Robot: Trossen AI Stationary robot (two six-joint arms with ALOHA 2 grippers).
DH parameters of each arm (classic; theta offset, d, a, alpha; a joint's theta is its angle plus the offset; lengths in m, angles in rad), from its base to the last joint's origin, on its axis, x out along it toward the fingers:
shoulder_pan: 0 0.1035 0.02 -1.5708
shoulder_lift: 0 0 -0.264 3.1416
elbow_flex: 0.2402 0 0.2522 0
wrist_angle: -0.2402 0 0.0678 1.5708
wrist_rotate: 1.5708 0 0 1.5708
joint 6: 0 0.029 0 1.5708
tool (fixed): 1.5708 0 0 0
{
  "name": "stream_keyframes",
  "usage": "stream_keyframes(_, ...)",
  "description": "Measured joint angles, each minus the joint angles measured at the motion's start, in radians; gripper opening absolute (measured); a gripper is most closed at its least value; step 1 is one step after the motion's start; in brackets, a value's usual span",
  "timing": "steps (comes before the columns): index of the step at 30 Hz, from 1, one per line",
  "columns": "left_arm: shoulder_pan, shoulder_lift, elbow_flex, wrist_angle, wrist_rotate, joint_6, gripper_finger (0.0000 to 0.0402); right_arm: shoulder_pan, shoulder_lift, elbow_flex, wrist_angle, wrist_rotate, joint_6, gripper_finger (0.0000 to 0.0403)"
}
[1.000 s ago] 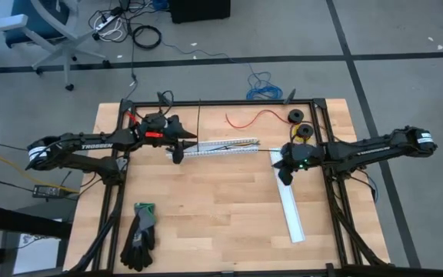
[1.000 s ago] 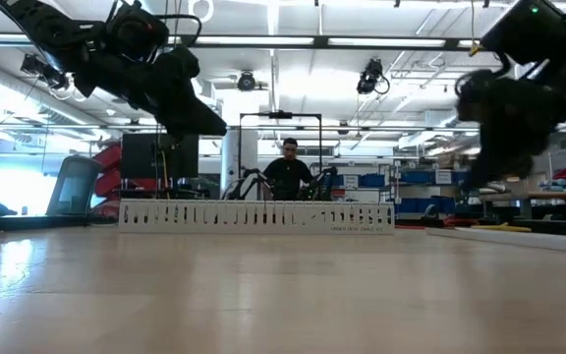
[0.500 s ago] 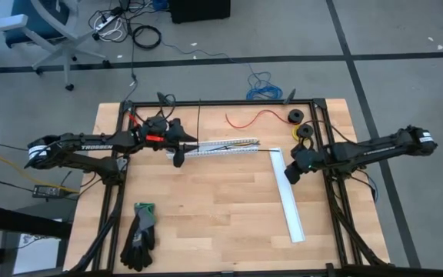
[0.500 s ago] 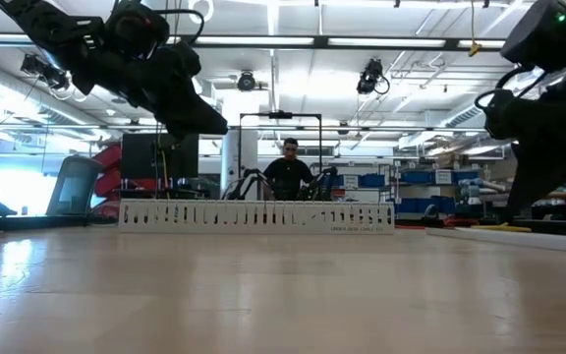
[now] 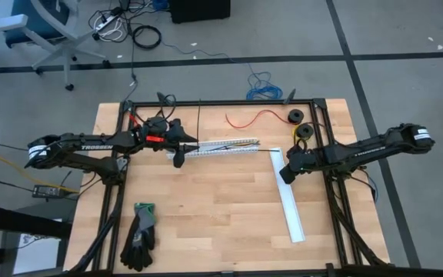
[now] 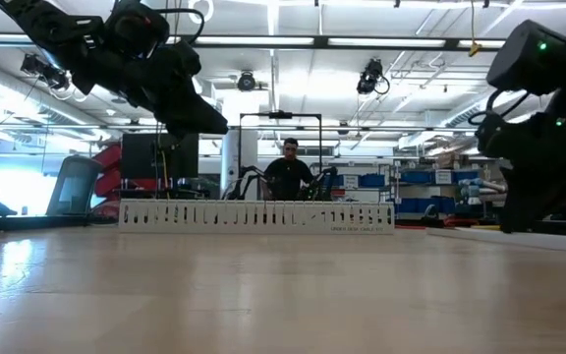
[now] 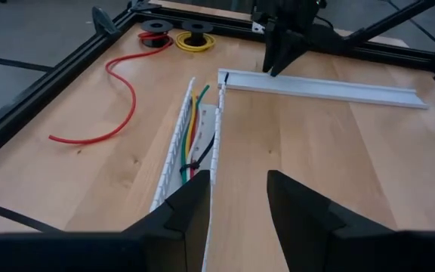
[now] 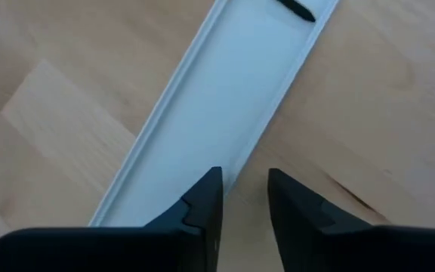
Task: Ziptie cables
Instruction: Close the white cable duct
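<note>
Right end effector [image 5: 284, 174], fingers newly parted and empty, has dropped onto the white channel cover [image 5: 291, 201]; left end effector [image 5: 178, 158] part-open, empty, over the cables [image 7: 195, 136] lying zip-tied in the slotted channel [image 5: 225, 146].

Grey floor [image 5: 406, 46] crossed by dark seams, strewn with black cords [image 5: 146, 35] and a blue cable coil [image 5: 263, 86]. Office chair base [image 5: 48, 48] at one corner. Beyond the worktop, long ceiling lights [image 6: 263, 41], shelving [image 6: 430, 187], a seated person [image 6: 289, 175].

Table [image 5: 221, 208] pale glossy wood; channel [image 5: 291, 201] smooth white plastic; gloves [image 5: 140, 235] knit cloth
</note>
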Motion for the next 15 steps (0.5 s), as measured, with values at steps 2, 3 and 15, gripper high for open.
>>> stream_keyframes(2, 0.0, 0.0, 0.0, -0.001, 0.0, -0.013, 0.0143, 0.0, 0.036, 0.0, 0.024, -0.003, 0.0, 0.0103)
stream_keyframes(3, 0.0, 0.0, 0.0, -0.001, 0.0, -0.017, 0.0143, 0.0, 0.052, 0.002, 0.034, -0.006, 0.0, 0.0106)
stream_keyframes(15, -0.004, 0.0, 0.0, -0.002, 0.0, -0.047, 0.0143, 0.046, 0.121, 0.004, 0.039, -0.064, -0.043, 0.0011)
